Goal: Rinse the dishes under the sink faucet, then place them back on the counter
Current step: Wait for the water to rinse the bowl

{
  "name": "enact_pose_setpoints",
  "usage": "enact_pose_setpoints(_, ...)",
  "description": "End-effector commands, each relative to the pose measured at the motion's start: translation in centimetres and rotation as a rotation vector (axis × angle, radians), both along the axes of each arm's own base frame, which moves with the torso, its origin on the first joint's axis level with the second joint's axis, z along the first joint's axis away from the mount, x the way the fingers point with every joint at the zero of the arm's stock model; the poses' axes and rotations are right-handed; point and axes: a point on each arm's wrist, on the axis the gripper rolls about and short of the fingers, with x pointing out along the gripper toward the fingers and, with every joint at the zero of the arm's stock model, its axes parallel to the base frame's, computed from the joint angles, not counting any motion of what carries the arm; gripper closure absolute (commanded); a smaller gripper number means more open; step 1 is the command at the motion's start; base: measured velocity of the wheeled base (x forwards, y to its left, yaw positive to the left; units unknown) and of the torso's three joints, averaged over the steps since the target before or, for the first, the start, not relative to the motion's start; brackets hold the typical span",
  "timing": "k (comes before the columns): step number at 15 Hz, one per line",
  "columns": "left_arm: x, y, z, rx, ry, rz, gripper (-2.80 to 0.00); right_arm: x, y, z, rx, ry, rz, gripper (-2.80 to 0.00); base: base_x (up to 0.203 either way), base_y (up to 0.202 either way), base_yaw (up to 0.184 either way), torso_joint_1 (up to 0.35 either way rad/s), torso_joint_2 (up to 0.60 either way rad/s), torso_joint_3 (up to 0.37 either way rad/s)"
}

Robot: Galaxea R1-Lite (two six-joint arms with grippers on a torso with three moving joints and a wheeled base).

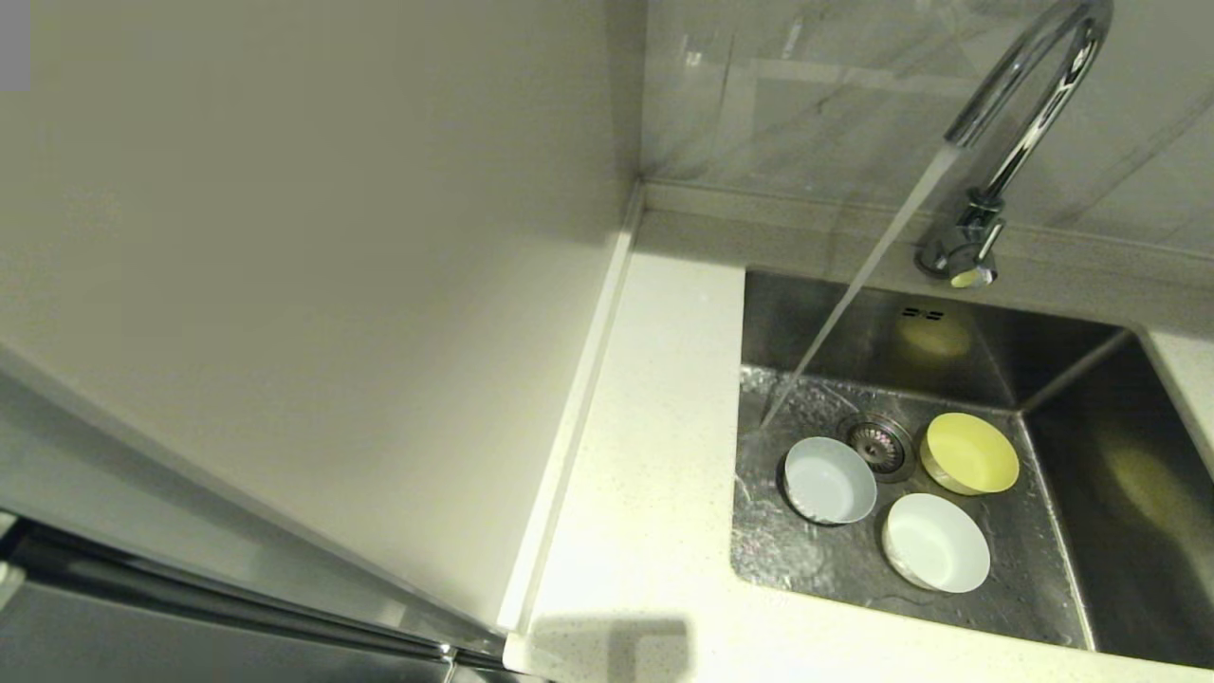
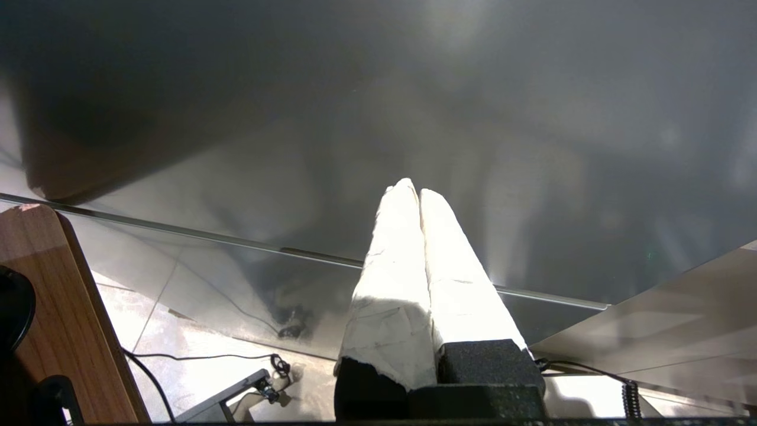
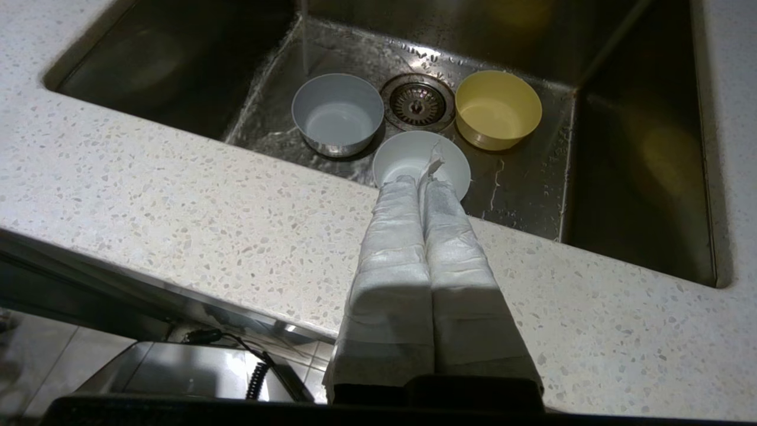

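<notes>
From the head camera, the tall chrome faucet is turned on. A stream of water runs down at a slant and lands on the floor of the steel sink, just beside the grey-blue bowl. Three little bowls sit in the sink around the round drain. The grey-blue bowl is on the left of the drain. The yellow bowl is on the right of it. The white bowl is nearest to the robot. All three stand the right way up. The white speckled counter goes round the sink, and a plain pale panel stands on the left. No arm shows in this view.

From the left wrist camera, the left gripper has its two white wrapped fingers pressed together with nothing between them. It is down low, in front of a shiny grey cabinet door. A wooden board and black cables lie near the floor.

From the right wrist camera, the right gripper is also closed tight and holds nothing. It hangs over the front edge of the counter, with its tips pointing at the white bowl. The grey-blue bowl, the drain and the yellow bowl sit behind it in the wet sink.
</notes>
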Motion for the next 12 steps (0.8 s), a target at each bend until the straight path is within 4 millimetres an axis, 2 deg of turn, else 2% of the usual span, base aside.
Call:
enact_pose_setpoints(1, 0.02, 0.00, -0.08, -0.001, 0.003, 0.000, 0.00, 0.00, 0.00, 0.00, -0.001, 0.000, 0.001, 0.00, 0.000, 0.000, 0.000, 0.000, 0.00, 0.000)
enact_pose_setpoints(12, 0.02, 0.00, -0.08, -0.001, 0.003, 0.000, 0.00, 0.00, 0.00, 0.00, 0.001, 0.000, 0.001, 0.00, 0.000, 0.000, 0.000, 0.000, 0.00, 0.000)
